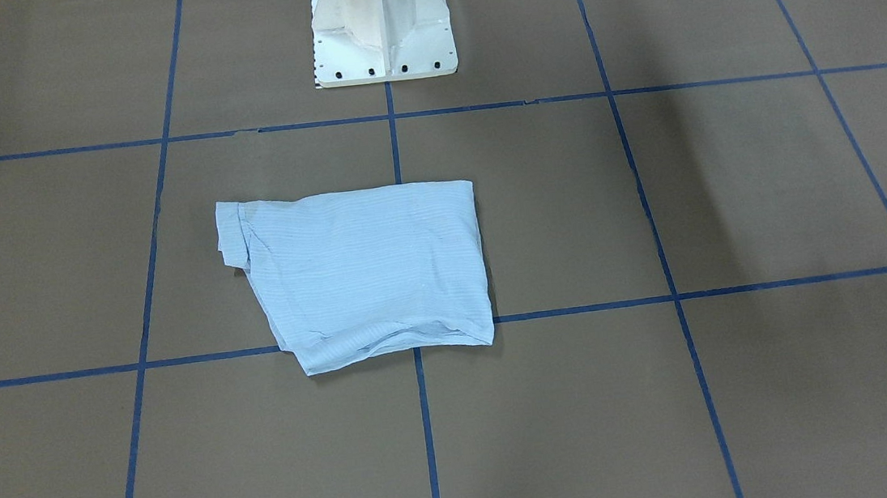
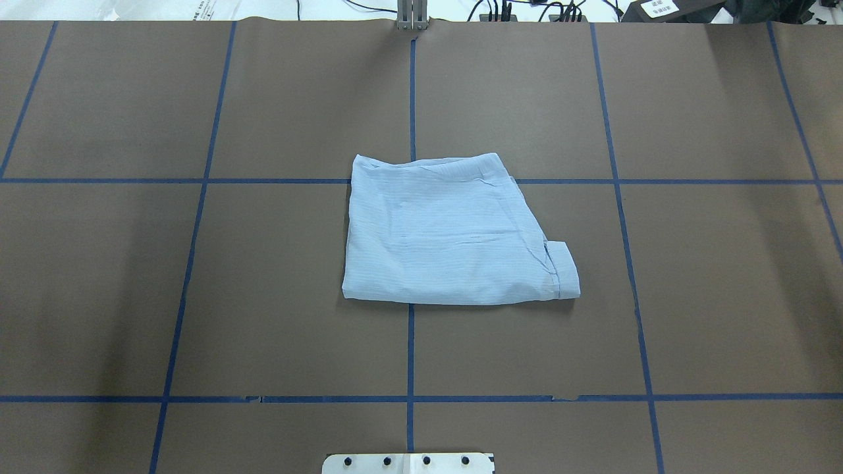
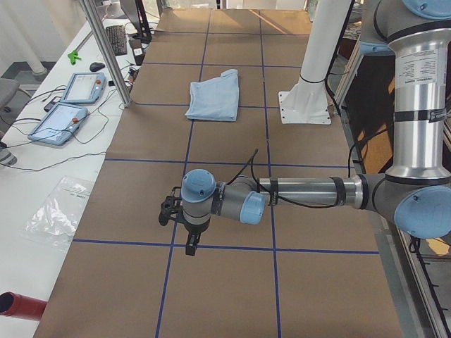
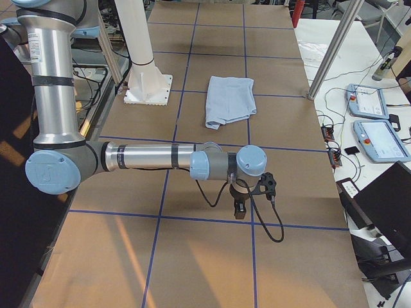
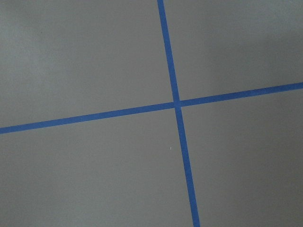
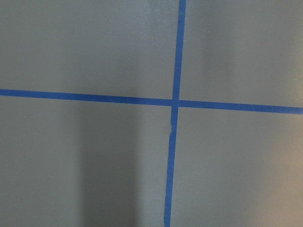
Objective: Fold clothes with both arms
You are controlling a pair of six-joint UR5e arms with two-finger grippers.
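In the middle of the tabletop [image 2: 263, 296], just in front of my base [image 2: 408, 463], lies the shirt [image 2: 448, 230]. It is folded into a flat blue pack. One small flap [image 2: 563, 253] sticks out at the near corner on my right side.

My left end effector [image 3: 190, 246] hangs well above bare tabletop at one end, well apart from the shirt. My right end effector [image 4: 239, 210] does the same at the other end. I cannot tell if either one is wide or narrow. My wrist cameras show only blue tape lines [image 5: 177, 104].

I think the shirt is very light, thin and soft. It will sag as soon as I lift it, and its layers may slide on each other. It will not break.

If it needs one more fold, I think I should pinch two corners of one edge, one with each arm. I should catch all the layers at once and lift both sides at the same speed, or the pack may come open. The flap looks like the part most likely to slip out.
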